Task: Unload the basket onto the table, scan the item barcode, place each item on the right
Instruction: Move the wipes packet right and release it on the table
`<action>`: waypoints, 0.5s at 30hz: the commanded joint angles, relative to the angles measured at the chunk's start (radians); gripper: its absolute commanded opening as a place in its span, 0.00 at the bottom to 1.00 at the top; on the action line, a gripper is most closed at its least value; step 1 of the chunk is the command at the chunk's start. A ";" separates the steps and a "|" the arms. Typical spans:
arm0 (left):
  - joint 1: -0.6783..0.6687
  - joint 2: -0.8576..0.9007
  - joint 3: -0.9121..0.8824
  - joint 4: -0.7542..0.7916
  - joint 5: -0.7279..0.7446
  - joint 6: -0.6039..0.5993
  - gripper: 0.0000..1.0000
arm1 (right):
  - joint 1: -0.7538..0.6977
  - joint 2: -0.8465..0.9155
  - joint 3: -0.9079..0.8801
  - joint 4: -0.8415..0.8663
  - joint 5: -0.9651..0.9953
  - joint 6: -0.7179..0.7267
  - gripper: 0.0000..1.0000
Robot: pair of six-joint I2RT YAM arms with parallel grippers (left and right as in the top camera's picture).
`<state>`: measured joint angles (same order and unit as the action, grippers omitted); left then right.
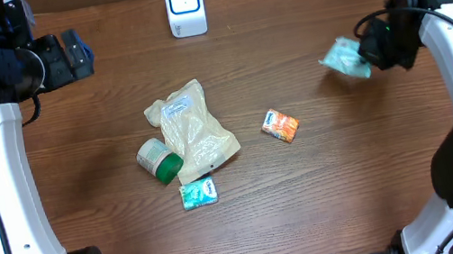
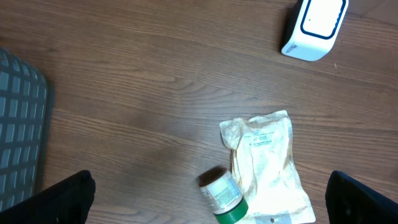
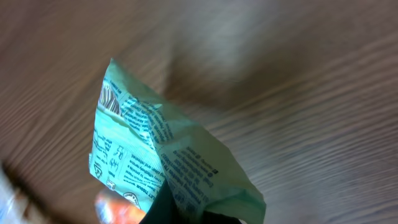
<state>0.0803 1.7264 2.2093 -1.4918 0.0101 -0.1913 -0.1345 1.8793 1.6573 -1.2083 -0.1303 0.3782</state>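
Wooden table (image 1: 337, 191): work surface. Left gripper (image 1: 71, 53): jaws spread wide, empty, hovers at far left (no role in this step). Right gripper (image 1: 375, 47): clamped on pale-green packet (image 1: 342, 59), which appears lifted off the table at right, well apart from white scanner (image 1: 185, 6) at top centre. Step judged: put packet down on table at right. Print shows in wrist view; barcode discernible. Advice: keep film flat, approach slowly.
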 commanded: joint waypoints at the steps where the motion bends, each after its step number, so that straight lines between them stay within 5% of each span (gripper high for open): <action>1: -0.002 0.003 0.009 0.004 -0.010 -0.011 1.00 | -0.073 0.026 -0.066 0.050 -0.012 0.087 0.04; 5: -0.002 0.003 0.009 0.004 -0.010 -0.011 1.00 | -0.137 0.040 -0.128 0.101 -0.009 0.097 0.10; 10: -0.002 0.003 0.009 0.004 -0.010 -0.011 1.00 | -0.177 0.042 -0.149 0.090 0.000 0.063 0.60; 15: -0.002 0.003 0.009 0.004 -0.010 -0.011 1.00 | -0.177 0.041 -0.105 0.002 -0.027 -0.025 0.66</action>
<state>0.0803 1.7264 2.2093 -1.4918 0.0101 -0.1913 -0.3141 1.9266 1.5169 -1.1809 -0.1322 0.4145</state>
